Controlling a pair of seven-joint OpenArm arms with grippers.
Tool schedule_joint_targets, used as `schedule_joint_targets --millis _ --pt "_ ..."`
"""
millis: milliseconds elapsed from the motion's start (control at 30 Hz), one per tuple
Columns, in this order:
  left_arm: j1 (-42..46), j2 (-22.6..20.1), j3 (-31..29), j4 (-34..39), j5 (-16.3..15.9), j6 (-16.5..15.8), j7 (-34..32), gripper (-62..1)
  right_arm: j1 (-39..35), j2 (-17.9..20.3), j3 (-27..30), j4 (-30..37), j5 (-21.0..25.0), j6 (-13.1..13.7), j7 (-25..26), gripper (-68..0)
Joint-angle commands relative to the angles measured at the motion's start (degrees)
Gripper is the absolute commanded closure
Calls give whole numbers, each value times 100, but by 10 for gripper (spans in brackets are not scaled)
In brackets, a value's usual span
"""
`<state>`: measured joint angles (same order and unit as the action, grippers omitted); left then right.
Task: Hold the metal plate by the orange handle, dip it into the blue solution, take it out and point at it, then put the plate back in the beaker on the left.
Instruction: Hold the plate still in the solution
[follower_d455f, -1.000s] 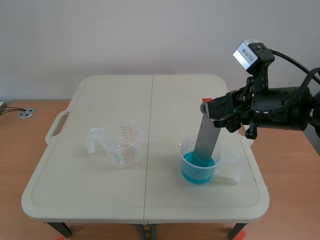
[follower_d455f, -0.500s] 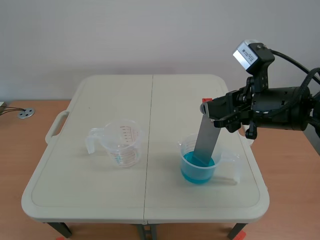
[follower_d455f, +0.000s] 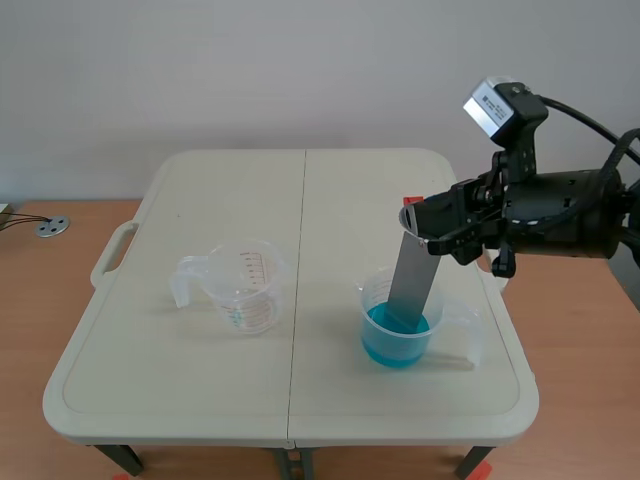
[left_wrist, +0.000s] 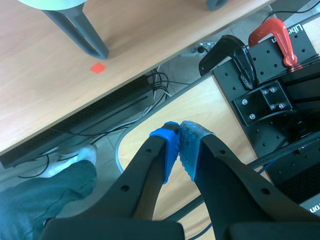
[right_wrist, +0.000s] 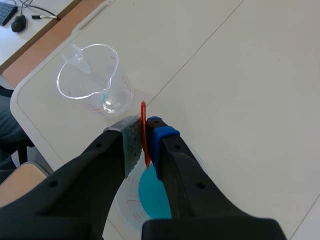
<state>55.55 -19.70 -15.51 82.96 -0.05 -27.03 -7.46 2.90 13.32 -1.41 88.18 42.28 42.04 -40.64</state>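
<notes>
Gripping the orange handle (right_wrist: 143, 114), right hand (right_wrist: 145, 134) clenched — metal plate (follower_d455f: 412, 285) tilted in blue solution (follower_d455f: 396, 338), left hand (left_wrist: 180, 146) clenched empty.

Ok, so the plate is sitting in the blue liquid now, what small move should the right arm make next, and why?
Probably lift straight up. The right gripper is shut on the orange handle, and the metal plate has its lower end in the blue solution, so the dip looks done; a vertical lift should clear the beaker rim.
</notes>
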Motion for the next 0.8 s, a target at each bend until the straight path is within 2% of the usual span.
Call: schedule_joint_targets --millis 0,500,767 --pt "61 -17 7 28 -52 -15 -39 -27 59 48 -15 247 192 68 7 -11" --pt "59 -17 7 28 -52 -15 -44 -27 59 48 151 1228 1139 68 -1128 -11" --pt "46 -24 7 28 -52 -15 -46 -27 59 48 350 1711 1508 68 -1508 -11"
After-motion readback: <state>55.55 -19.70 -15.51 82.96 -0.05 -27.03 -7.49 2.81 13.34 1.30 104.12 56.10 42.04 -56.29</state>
